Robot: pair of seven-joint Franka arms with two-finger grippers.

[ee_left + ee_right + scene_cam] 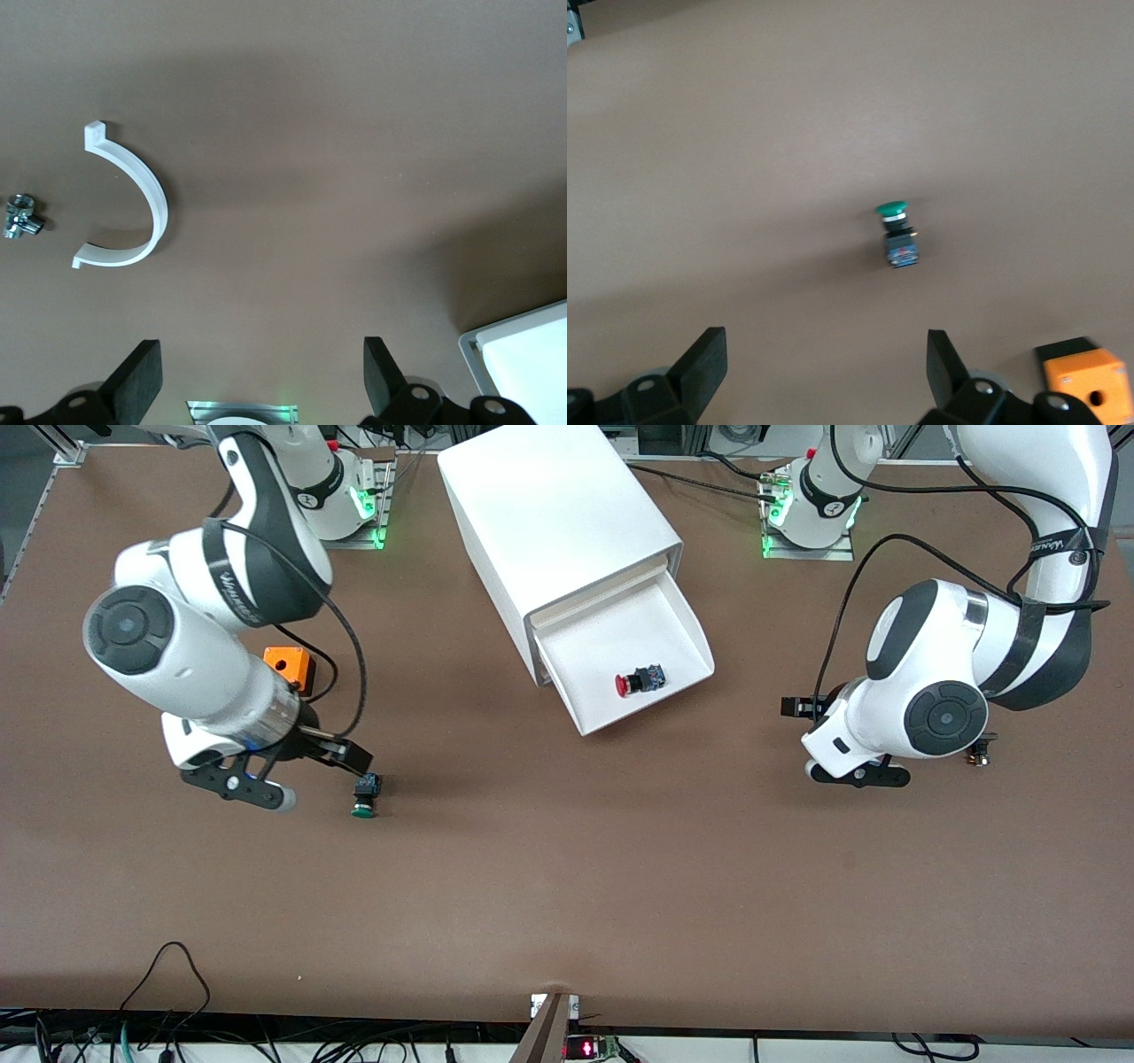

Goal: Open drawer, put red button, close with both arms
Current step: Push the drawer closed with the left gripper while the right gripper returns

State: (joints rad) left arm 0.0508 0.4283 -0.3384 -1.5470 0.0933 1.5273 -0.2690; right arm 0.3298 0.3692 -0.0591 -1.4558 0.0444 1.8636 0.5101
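Note:
The white cabinet (549,514) stands at the middle of the table's robot side. Its drawer (682,624) is pulled out toward the front camera. The red button (631,683) lies on its side inside the drawer, near the drawer's front edge. My left gripper (802,708) hangs open and empty over bare table, beside the drawer toward the left arm's end; its fingers (376,372) frame bare table in the left wrist view, where a white corner of the drawer (523,354) also shows. My right gripper (345,755) is open and empty, high above the green-capped button (364,797), which also shows in the right wrist view (897,235).
An orange box (290,666) sits under the right arm and shows in the right wrist view (1085,376). A white curved plastic piece (133,199) and a small metal fitting (22,217) lie on the table under the left arm. Cables run along the table's front edge.

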